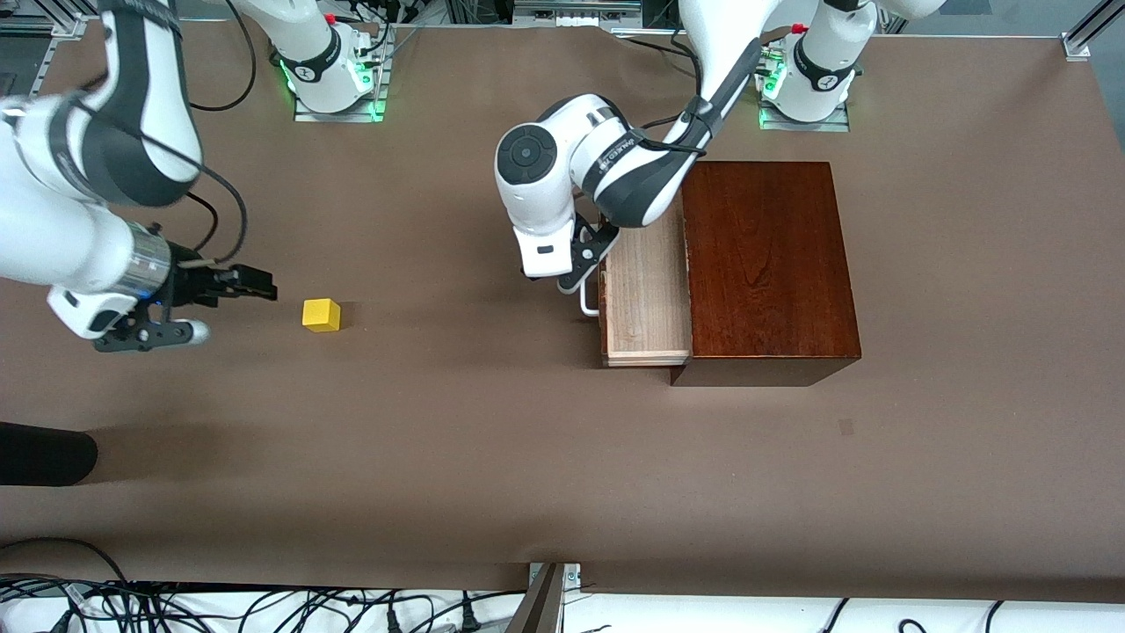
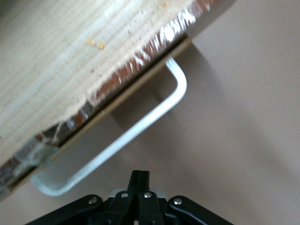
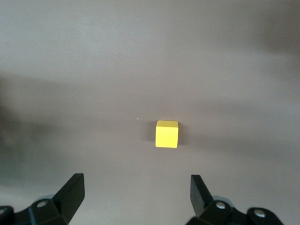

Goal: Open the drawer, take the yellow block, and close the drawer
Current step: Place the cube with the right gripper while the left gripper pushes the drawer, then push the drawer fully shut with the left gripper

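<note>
The drawer (image 1: 646, 294) stands pulled out of the dark wooden box (image 1: 769, 264), and its pale wood tray shows nothing inside. Its white bar handle (image 1: 587, 303) faces the right arm's end. My left gripper (image 1: 573, 271) is shut and empty just by the handle; in the left wrist view the fingertips (image 2: 139, 176) are pressed together, a little apart from the handle (image 2: 140, 126). The yellow block (image 1: 322, 315) sits on the brown table, out of the drawer. My right gripper (image 1: 230, 308) is open and empty high above the table, jaws wide apart toward the block (image 3: 167, 134).
The brown mat (image 1: 492, 440) covers the table. A black object (image 1: 44, 453) pokes in at the right arm's end, nearer the front camera. Cables lie along the near table edge (image 1: 264, 607).
</note>
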You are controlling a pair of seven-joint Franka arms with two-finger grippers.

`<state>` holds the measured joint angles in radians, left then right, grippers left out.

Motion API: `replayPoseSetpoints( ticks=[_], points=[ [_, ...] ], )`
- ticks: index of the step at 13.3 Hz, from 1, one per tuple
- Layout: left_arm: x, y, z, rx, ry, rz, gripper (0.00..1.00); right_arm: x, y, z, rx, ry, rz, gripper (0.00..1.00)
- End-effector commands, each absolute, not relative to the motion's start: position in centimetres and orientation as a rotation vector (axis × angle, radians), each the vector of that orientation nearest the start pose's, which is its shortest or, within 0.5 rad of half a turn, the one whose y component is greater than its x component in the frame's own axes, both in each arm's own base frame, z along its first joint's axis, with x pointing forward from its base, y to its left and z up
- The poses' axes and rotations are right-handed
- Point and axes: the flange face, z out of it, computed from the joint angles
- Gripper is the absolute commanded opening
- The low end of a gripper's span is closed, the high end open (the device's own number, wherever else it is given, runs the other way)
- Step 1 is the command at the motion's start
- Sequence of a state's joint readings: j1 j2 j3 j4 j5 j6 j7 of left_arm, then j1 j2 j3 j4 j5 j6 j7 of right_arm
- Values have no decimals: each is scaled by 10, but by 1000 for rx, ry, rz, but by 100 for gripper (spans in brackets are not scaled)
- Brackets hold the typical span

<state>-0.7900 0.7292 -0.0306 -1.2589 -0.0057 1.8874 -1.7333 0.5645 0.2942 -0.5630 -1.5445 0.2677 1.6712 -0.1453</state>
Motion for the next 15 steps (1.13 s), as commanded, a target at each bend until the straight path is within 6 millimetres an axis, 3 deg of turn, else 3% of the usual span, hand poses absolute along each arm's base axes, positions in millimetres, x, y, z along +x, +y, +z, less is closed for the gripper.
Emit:
replayPoseSetpoints(
  ticks=[1, 4, 6, 9, 10, 11, 13, 15],
  points=[
    [512, -523, 318, -2699, -1380, 75, 0, 625, 75, 550, -3051, -226, 128, 100],
    [516, -516, 316, -2699, -1329, 44, 0, 617, 71, 566, -3057, -228, 176, 100],
    [518, -511, 315, -2704, -1301, 46, 0, 607, 62, 589, -3050, -229, 137, 100],
    [530, -491, 319, -2704, -1231, 42, 0, 609, 50, 578, -3022, -224, 174, 100],
    [532, -484, 319, -2703, -1189, 48, 0, 606, 46, 584, -3027, -234, 165, 100],
    [535, -478, 321, -2697, -1175, 51, 0, 601, 46, 595, -3052, -255, 142, 100],
    [541, -466, 322, -2670, -1182, 64, 0, 586, 42, 595, -3058, -274, 158, 100],
    [542, -457, 322, -2669, -1148, 81, 0, 567, 52, 593, -3109, -330, 127, 100]
  ],
)
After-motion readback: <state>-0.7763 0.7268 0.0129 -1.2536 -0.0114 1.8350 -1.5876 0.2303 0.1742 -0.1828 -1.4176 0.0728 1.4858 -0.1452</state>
